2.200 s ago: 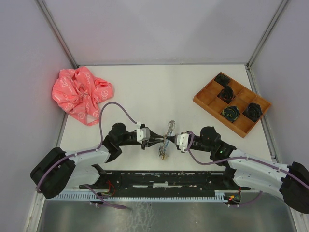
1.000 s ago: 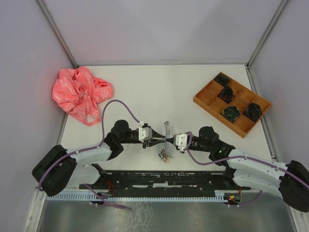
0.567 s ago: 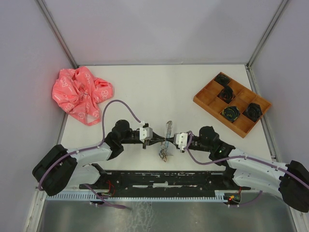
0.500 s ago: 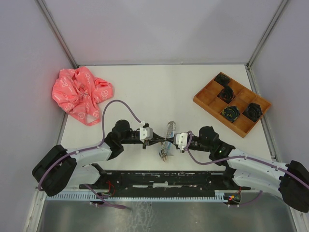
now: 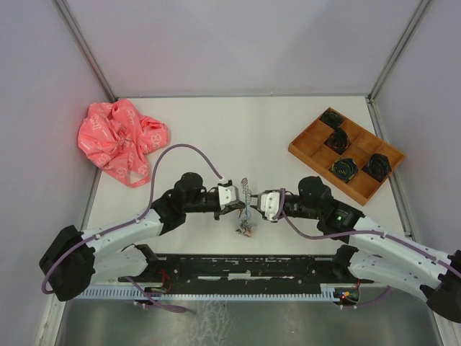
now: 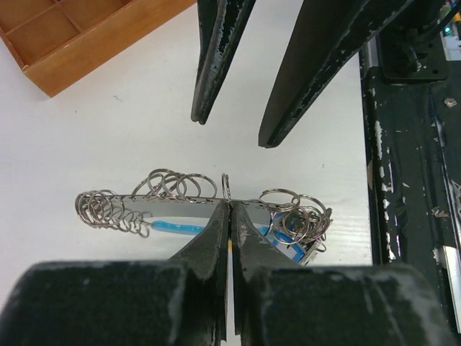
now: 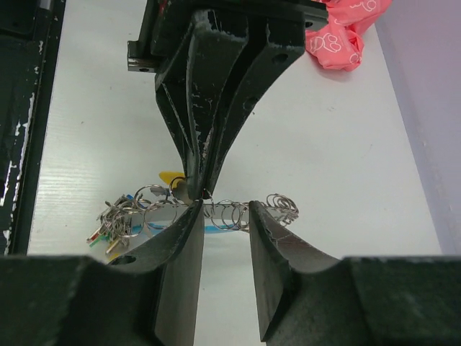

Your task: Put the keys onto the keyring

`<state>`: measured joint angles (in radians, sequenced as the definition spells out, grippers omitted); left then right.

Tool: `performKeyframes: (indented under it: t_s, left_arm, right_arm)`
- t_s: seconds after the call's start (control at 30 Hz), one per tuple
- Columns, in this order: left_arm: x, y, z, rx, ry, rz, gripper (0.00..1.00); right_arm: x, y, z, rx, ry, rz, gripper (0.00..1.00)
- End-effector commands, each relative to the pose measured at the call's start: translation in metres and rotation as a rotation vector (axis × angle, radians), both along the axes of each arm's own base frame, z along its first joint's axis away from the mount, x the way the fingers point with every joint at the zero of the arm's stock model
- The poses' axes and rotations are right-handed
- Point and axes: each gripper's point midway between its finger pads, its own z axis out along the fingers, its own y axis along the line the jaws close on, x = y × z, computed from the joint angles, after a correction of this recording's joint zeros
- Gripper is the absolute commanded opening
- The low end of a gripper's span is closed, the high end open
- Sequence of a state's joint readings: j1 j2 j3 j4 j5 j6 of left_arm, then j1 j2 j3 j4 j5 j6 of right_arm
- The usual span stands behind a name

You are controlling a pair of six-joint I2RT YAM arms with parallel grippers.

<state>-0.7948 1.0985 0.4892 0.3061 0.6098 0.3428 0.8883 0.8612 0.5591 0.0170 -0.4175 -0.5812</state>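
White table [image 5: 216, 137] is shown from above, enclosed by plain grey walls [image 5: 238, 43]. A crumpled pink bag [image 5: 119, 140] is seen at the far left, and a wooden tray [image 5: 306, 148] with compartments is set at the far right, with dark rounded objects [image 5: 344, 169] lying in several of them. The two arms are brought together tip to tip at the middle of the near side. The left gripper [image 6: 229, 205] is pressed fully together, and a single thin keyring [image 6: 226, 186] is pinched upright between its fingertips, raised above the table. The right gripper [image 7: 223, 209] is pointed straight at it from the opposite side; its jaws are parted by a moderate gap and nothing is held between them. In the left wrist view its two fingertips are seen just short of the pinched ring; whether one finger touches the ring cannot be told from the right wrist view. Between the two grippers a chain of linked metal rings [image 6: 173, 186] is held up off the table by the left one, running from far to near over a pale strip with a blue stripe. The keys [image 6: 299, 223], some with blue and yellow coloured parts, are bunched at the near end of that chain, hanging above the table, close to the black base rail [image 5: 245, 265].
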Motion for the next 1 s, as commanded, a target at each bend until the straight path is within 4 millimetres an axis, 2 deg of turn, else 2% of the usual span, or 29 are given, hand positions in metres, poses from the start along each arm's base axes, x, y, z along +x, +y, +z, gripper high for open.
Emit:
performKeyframes:
  t_s: [0.0,0.23,0.67,0.97]
  left_arm:
    - [0.011,-0.005,0.026,0.052,-0.105,0.043,0.03]
    - [0.005,-0.011,0.031,0.088,-0.115,0.03,0.03]
    - [0.0,-0.013,0.031,0.088,-0.121,0.004,0.03]
    - [-0.004,-0.015,0.036,0.055,-0.137,-0.016,0.03]
  right_arm:
    - [-0.006,-0.007,0.0,-0.102,0.008,0.037,0.4]
    - [-0.004,0.003,-0.013,-0.161,0.044,0.089,0.37]
    - [0.006,0.016,-0.01,-0.11,0.036,0.084,0.34]
    - [0.007,0.021,-0.018,-0.083,0.076,0.105,0.3]
